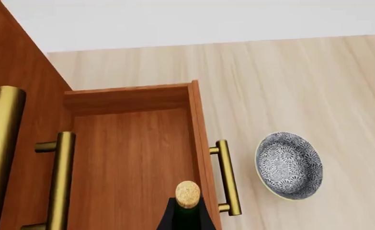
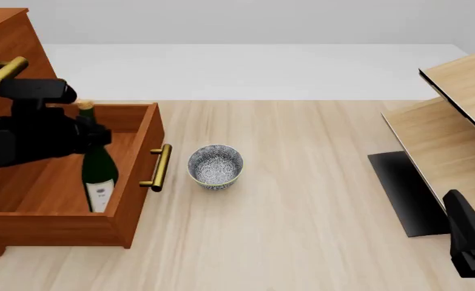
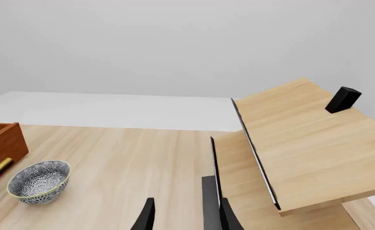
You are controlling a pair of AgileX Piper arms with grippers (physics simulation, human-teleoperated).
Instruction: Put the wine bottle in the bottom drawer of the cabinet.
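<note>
We see the tall, slim dark green glass wine bottle point(image 2: 99, 171), tan cork uppermost and small white label low on its body, standing upright inside the wide reddish-brown wooden bottom drawer point(image 2: 55, 221), which is pulled out from the large reddish-brown wooden cabinet point(image 2: 1, 45). The bottle stands close to the drawer's front panel, just behind the brass bar handle point(image 2: 159, 167); in the left wrist view its cork point(image 1: 188, 193) sits near that panel too. The black left gripper point(image 2: 91, 134) is at the bottle's neck, but we cannot tell whether its jaws grip the glass or stand clear, since the arm's body hides them. The right gripper point(image 3: 182, 214) hangs over the bare light-wood desk point(image 2: 318, 200), well away, its jaws parted and holding nothing.

We judge the main risk to be toppling: a tall bottle with a narrow base may tip if the jaws drag the neck sideways on withdrawal, or if the drawer is pushed shut abruptly. Upright, it may also be too tall to clear the cabinet front. The speckled grey bowl point(image 2: 215, 166) stands just beside the handle, where a falling bottle could strike it.
</note>
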